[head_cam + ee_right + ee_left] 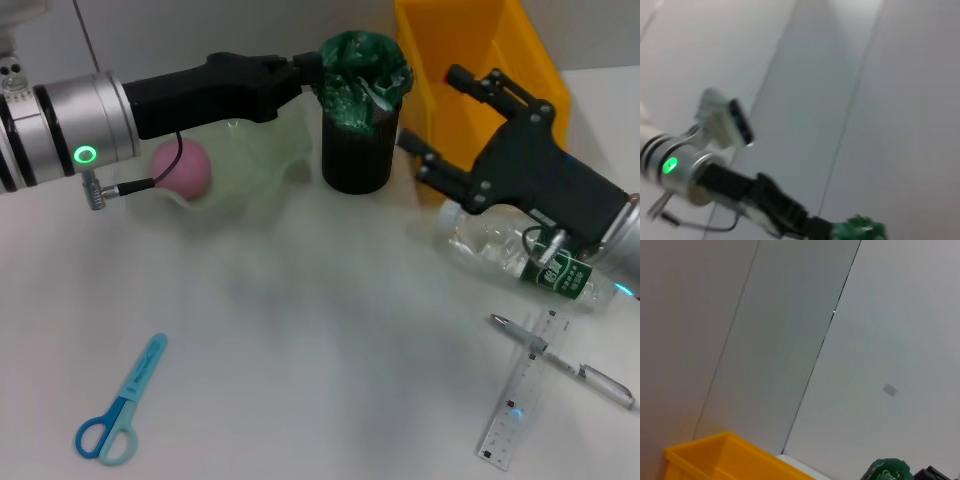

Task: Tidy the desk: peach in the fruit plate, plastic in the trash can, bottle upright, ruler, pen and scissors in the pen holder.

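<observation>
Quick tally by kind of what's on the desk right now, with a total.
Fruit: 1, peach
Containers: 3, fruit plate, trash can, yellow bin
Bottle: 1, bottle
Stationery: 3, scissors, pen, ruler
Total: 8

The trash can (358, 135) stands at the back middle of the table (300, 340), with the plastic (362, 68) held above it. Just left of it sits the fruit plate (262, 170), the peach (182, 167) on it. Right of the can and behind it is a bin (480, 60). The bottle (525, 257) lies on its side in front of that bin (partly under the right arm). Nearer the front right, the pen (562, 360) lies across the ruler (520, 395). The scissors (122, 400) lie at the front left, well apart from the rest
</observation>
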